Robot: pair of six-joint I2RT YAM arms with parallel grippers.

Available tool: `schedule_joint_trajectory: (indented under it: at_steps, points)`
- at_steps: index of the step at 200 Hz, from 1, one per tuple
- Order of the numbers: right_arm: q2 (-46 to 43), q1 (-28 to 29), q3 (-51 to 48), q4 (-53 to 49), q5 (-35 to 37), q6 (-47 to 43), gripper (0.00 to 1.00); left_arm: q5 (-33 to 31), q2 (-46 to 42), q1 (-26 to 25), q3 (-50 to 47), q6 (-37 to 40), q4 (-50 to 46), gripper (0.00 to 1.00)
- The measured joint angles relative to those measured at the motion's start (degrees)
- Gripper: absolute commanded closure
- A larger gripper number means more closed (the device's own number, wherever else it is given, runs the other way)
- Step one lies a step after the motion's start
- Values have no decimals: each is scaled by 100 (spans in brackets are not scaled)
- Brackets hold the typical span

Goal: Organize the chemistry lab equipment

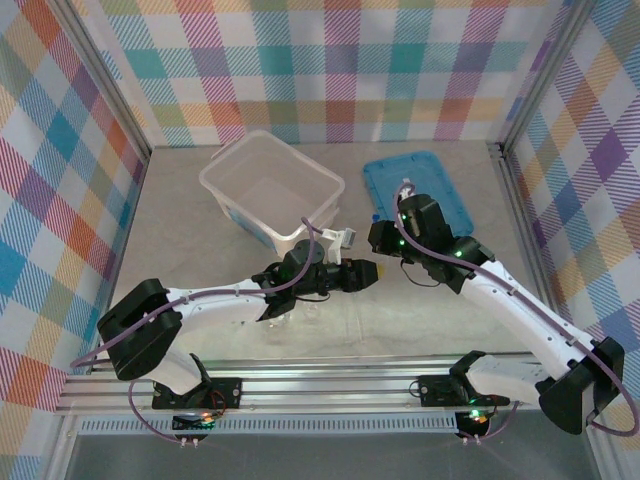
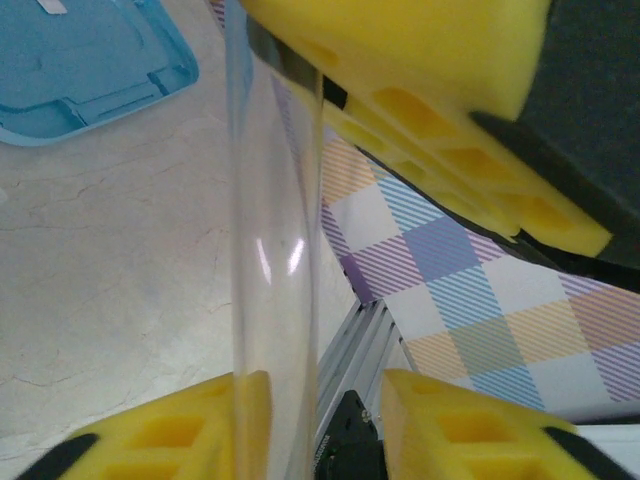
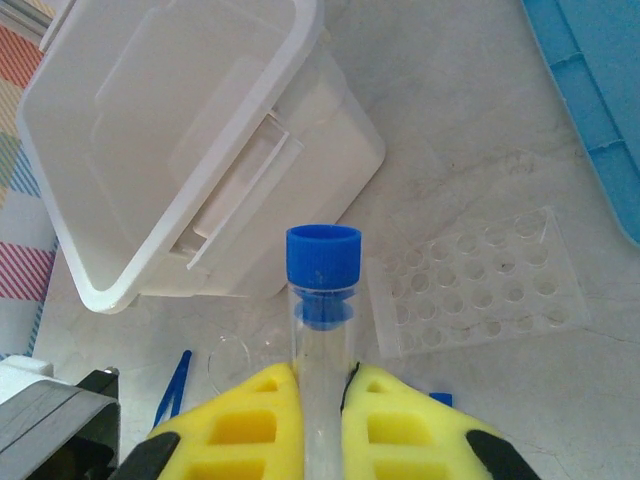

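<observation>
A thin clear blue-capped tube (image 3: 322,315) is clamped between the yellow fingers of the right gripper (image 3: 322,372). Its cap end projects past the fingertips toward the large translucent white plastic tub (image 3: 150,130). In the top view the right gripper and the left gripper (image 1: 368,272) are met nose to nose just beside the tub's near right side, above the table. The tube is therefore judged to be held in the air there and not set down.

The deciding relation is given by the left wrist view. The tube's long axis runs straight up that view and crosses the gap between the left gripper's fingers; it does not lie along them. The tube is seen against one yellow finger (image 2: 180,435), while a plain gap is left to the other. The left jaws are thus judged to be parted around the tube, not yet pinched on it. The right gripper's fingers are seen higher up the same tube.

A handover from right to left is judged to be in hand. A squeeze across the tube's axis is called for before the right grip is let go. Because the tube is smooth and off-centre in the gap, it could be pushed sideways or slipped.
</observation>
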Motion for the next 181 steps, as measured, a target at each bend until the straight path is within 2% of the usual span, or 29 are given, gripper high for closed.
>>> schedule_joint_trajectory:
  at_steps: [16,55,67,104,148,181]
  points:
    - [-2,2,0,13,0,-2,89,-17,-2,0,-7,20,-17,75]
    - [-7,4,-11,11,-42,-17,89,-57,-11,17,-15,76,-144,97]
    - [-15,4,-35,15,-46,-15,86,-50,-11,28,-15,87,-153,98]
    - [-96,2,-44,-98,-39,-153,57,4,-39,109,-15,120,-221,100]
    - [-372,-144,337,-754,-52,-546,50,7,-107,343,-4,599,-844,100]
    - [-494,-721,719,-1139,-470,-920,44,-63,-199,350,109,1314,-1637,100]
